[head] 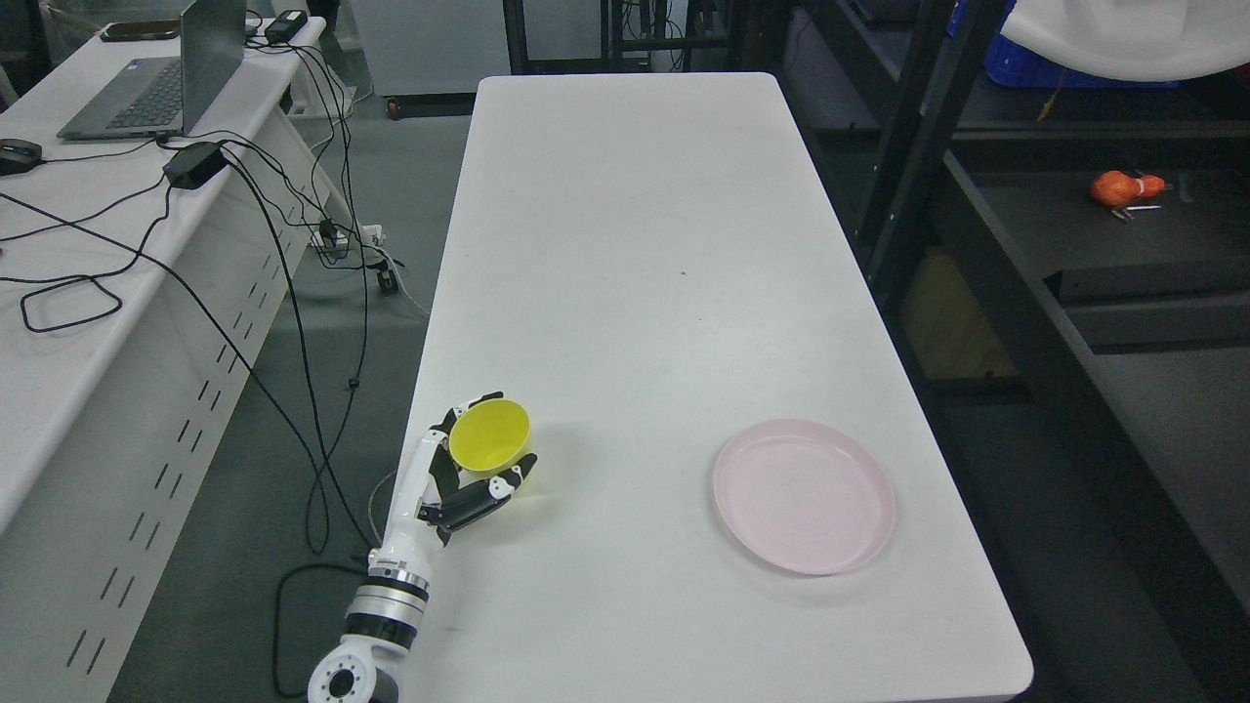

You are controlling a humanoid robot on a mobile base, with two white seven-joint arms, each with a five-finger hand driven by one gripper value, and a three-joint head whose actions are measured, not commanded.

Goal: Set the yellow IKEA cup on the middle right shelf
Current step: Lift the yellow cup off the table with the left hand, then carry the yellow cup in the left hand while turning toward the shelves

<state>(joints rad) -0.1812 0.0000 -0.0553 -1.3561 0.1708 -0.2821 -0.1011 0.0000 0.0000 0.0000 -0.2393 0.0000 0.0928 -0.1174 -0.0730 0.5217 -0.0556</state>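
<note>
White and matte, the long table (645,244) stood between a cable-strewn desk (59,293) and a dark metal shelf rack (1055,322) on the right, with a smooth pink plate (803,495) lying near its front edge. At the table's left edge the left hand (469,478) had its black fingers (508,480) curled around the glossy, translucent yellow cup (489,433), tilted with its round mouth facing up. Judging by this, only the grasp was done; carrying it across to the rack's middle right shelf remained.

Even overhead light brightens the white table (664,244) with soft shadows, while the shelving (1074,293) at right stays dim.
</note>
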